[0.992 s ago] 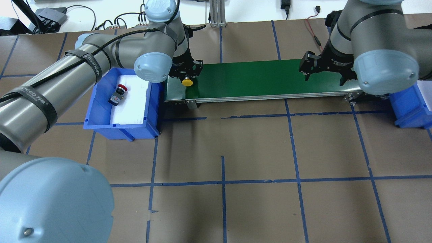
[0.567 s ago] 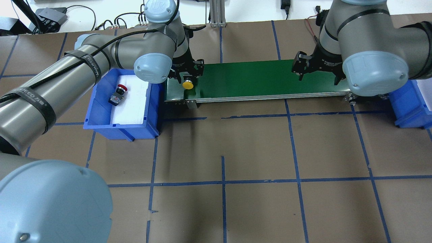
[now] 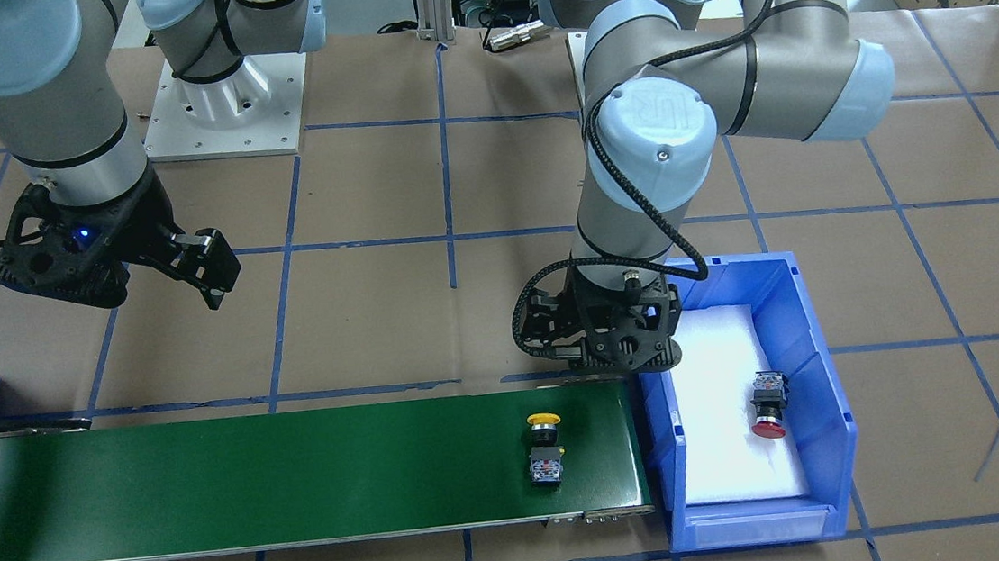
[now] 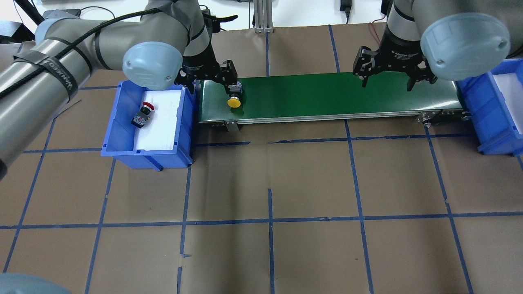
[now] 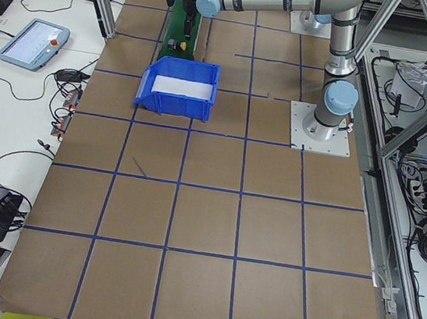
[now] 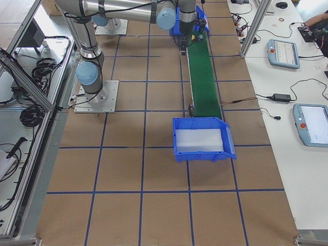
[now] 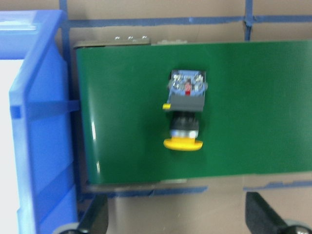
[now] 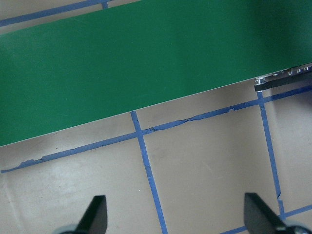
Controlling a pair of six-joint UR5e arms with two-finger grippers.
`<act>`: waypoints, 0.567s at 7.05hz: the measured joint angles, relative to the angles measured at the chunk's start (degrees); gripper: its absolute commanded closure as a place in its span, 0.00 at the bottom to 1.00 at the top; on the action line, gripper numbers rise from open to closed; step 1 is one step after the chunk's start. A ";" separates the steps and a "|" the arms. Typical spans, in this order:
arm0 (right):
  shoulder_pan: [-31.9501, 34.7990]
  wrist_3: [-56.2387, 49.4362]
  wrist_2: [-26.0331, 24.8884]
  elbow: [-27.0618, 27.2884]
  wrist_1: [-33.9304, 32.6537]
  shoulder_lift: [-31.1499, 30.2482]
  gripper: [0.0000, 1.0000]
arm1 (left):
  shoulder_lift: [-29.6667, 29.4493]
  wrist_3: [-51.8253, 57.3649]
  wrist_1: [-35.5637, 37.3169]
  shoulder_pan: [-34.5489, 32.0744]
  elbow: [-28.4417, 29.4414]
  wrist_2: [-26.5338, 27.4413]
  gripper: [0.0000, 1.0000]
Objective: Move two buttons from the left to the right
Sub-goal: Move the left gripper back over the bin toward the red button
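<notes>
The brown worktop, gridded with blue tape, fills the lower half of the overhead view. Above it, at middle left, a blue bin holds a white pad. The red button lies on its side on that pad in the bin's upper left part, with its red cap pointing to the upper right.

Just right of the bin, a green conveyor belt runs across the upper middle of the frame. The yellow button lies on its side near the belt's left end, with its yellow cap toward the belt's lower edge and its grey block up-frame.

The left hand hangs by the belt's left end, near the bin's corner, and does not touch the yellow button. Its wrist view shows the two fingers spread wide at the bottom corners with nothing between them, and the button on the belt higher in the frame.

At upper right, the right hand hovers over the belt's right part, its fingers also spread wide and empty. A second blue bin sits at the frame's right edge, at the belt's right end.
</notes>
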 measured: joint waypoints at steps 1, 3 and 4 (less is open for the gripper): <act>0.01 -0.06 0.79 0.13 -0.28 0.32 0.00 | 2.68 2.62 -3.09 2.41 -0.16 0.61 0.00; 0.00 -0.41 2.48 1.14 -0.34 1.25 0.00 | 3.97 12.78 -4.89 7.64 -0.05 0.47 0.00; -0.01 -0.82 2.65 2.00 -0.55 1.74 0.00 | 2.69 17.64 -4.73 9.32 0.41 0.41 0.00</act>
